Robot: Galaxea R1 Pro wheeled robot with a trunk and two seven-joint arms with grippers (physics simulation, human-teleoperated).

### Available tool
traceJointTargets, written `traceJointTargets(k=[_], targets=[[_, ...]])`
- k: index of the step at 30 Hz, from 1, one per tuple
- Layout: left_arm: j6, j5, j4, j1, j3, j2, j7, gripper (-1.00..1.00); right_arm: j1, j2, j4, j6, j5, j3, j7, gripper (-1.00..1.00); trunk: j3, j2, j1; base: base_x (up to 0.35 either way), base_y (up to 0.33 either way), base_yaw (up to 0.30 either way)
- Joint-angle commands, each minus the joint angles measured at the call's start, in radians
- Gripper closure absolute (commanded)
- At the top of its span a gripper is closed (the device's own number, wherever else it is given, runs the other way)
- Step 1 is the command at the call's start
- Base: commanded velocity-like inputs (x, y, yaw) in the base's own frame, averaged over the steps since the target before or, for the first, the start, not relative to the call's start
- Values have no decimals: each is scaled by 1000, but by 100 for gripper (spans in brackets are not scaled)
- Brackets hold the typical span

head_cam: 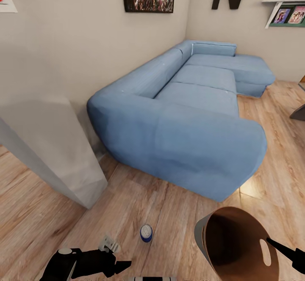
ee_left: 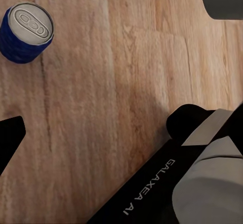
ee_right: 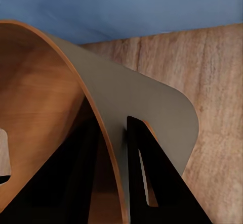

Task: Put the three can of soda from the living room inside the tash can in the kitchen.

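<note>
A blue soda can (head_cam: 146, 233) (ee_left: 28, 32) stands upright on the light wood floor, silver top up, just in front of me. My left gripper (head_cam: 109, 244) hangs open a little to the can's left, apart from it; one black fingertip (ee_left: 10, 135) shows in the left wrist view. The trash can (head_cam: 237, 243) (ee_right: 126, 97), grey outside and brown inside, is tilted with its mouth toward me. My right gripper (head_cam: 277, 249) (ee_right: 114, 183) is shut on its rim by the slot handle. The two orange cans are out of view.
A large blue sofa (head_cam: 190, 116) fills the middle of the room, its near armrest close ahead. A grey wall corner (head_cam: 55, 154) juts out at the left. My own black base (ee_left: 152, 193) lies near the left gripper.
</note>
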Motion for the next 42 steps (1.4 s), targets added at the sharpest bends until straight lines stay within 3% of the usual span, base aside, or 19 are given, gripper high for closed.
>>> traceJointTargets(k=[1, 42], targets=[[0, 0, 0, 0, 0, 0, 0, -100, 0, 0, -1, 14, -17, 0, 2, 100, -1, 0, 0, 0, 0, 0], [-2, 0, 3, 0, 0, -2, 2, -100, 0, -1, -1, 14, -17, -1, 2, 100, -59, 0, 0, 0, 0, 0]])
